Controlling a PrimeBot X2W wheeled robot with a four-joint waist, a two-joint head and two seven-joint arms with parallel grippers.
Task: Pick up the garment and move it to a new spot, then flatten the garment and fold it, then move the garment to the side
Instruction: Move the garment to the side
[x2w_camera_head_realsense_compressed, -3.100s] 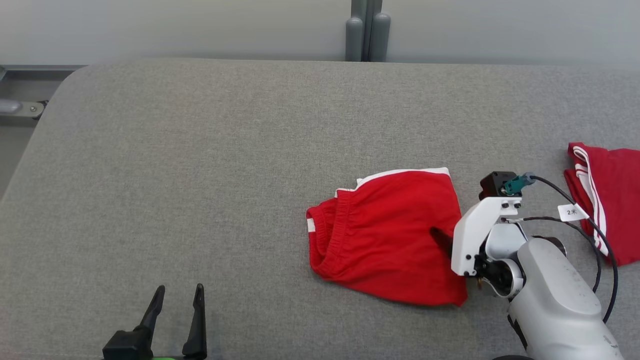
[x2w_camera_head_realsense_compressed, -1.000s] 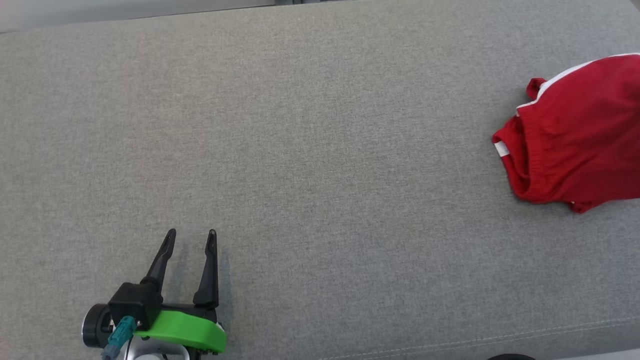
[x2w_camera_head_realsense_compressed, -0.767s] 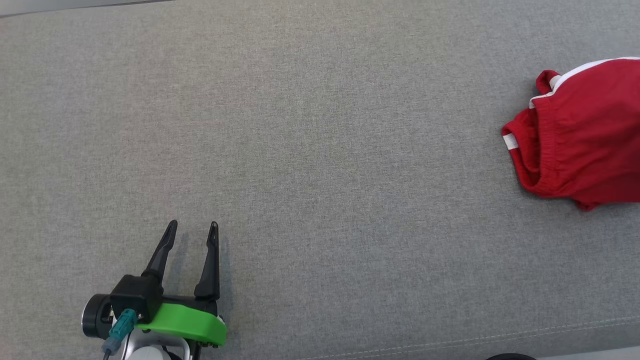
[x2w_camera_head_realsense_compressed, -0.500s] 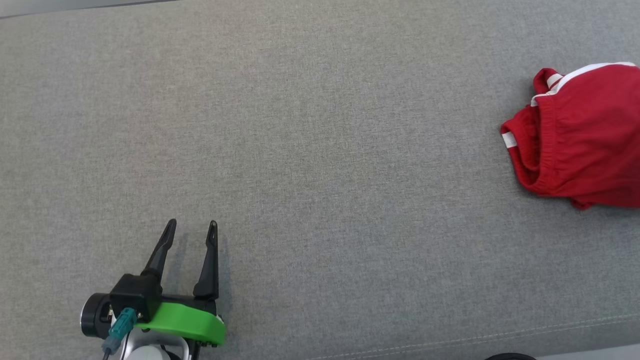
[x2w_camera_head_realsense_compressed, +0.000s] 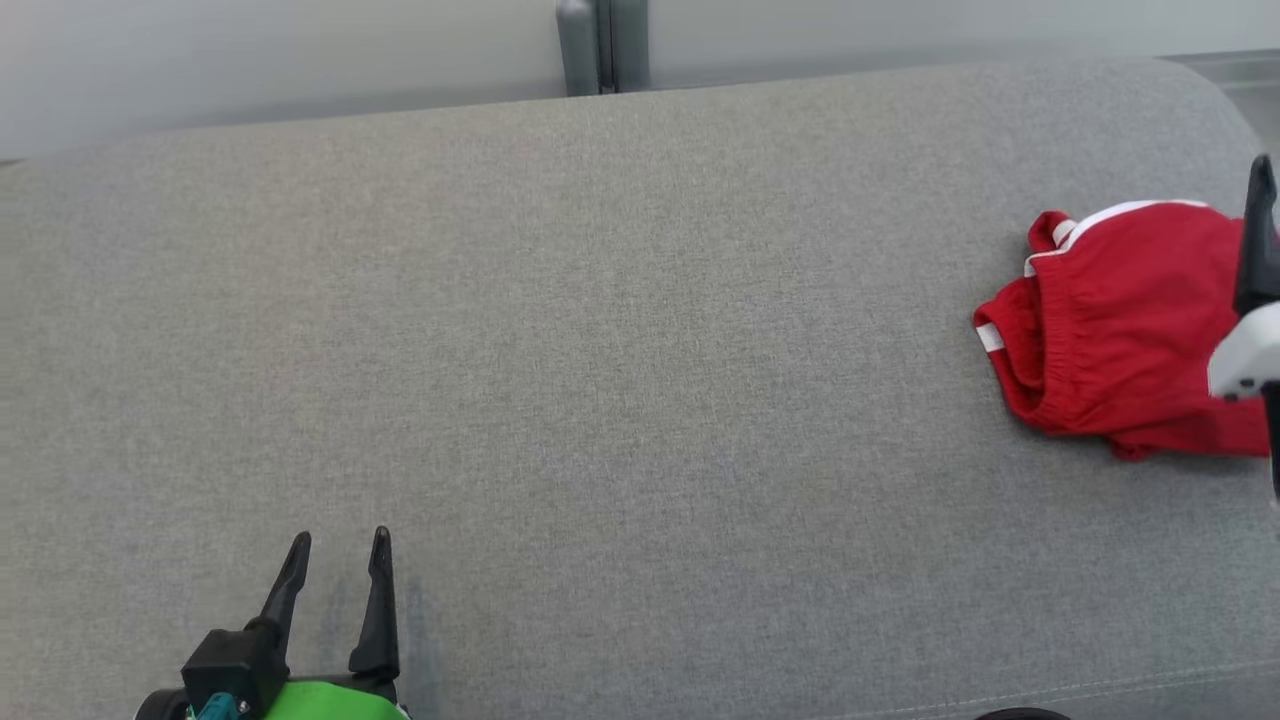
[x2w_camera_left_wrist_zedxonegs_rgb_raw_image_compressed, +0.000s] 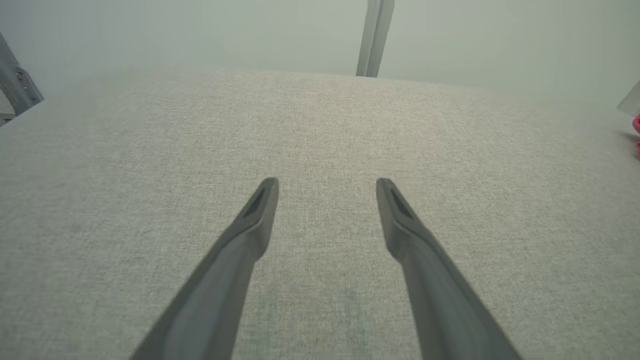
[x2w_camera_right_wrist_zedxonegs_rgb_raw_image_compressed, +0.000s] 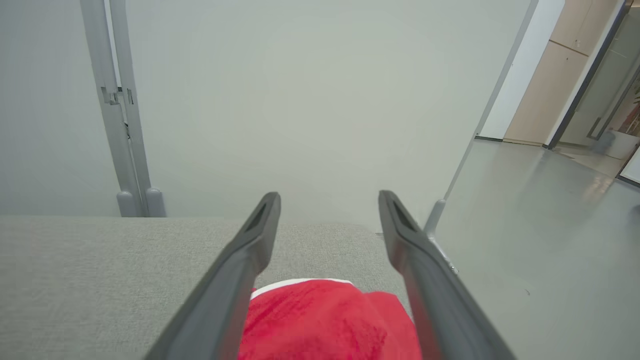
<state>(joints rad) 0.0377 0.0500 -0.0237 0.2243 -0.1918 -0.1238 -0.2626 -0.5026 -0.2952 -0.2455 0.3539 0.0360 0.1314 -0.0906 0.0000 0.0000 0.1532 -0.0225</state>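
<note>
- While the red garment (x2w_camera_head_realsense_compressed: 1110, 330) lies on the gray padded counter (x2w_camera_head_realsense_compressed: 620, 330), we find it far over at the right end, nearer the far edge than the near one.
- We see red cloth with white trim and a gathered elastic band, doubled over on itself. The band's opening faces left in the head view.
- At the right edge of the head view our right pincer (x2w_camera_head_realsense_compressed: 1260, 215) shows as one dark finger pointing up above a white housing (x2w_camera_head_realsense_compressed: 1245, 360) — it overlaps the garment's right side there.
- From the right wrist view we see the right pincer (x2w_camera_right_wrist_zedxonegs_rgb_raw_image_compressed: 328, 195) spread wide, with nothing between its fingers (x2w_camera_right_wrist_zedxonegs_rgb_raw_image_compressed: 245, 265). The garment (x2w_camera_right_wrist_zedxonegs_rgb_raw_image_compressed: 325, 325) lies below them, its white edge toward the counter's far rim. Whether the fingers touch the cloth we cannot tell.
- Our left pincer (x2w_camera_head_realsense_compressed: 340, 537) sits at the lower left of the head view, well apart from the garment. Its fingers point up the picture from a black and green mount (x2w_camera_head_realsense_compressed: 330, 700).
- The left wrist view shows the left pincer (x2w_camera_left_wrist_zedxonegs_rgb_raw_image_compressed: 327, 182) spread as well, holding nothing, over bare gray fabric — a sliver of red shows at that view's right edge.
- Beyond the counter we see a pale wall (x2w_camera_head_realsense_compressed: 300, 60) with a gray post (x2w_camera_head_realsense_compressed: 600, 45). Past the counter's end, the right wrist view shows a gray floor (x2w_camera_right_wrist_zedxonegs_rgb_raw_image_compressed: 525, 250).
</note>
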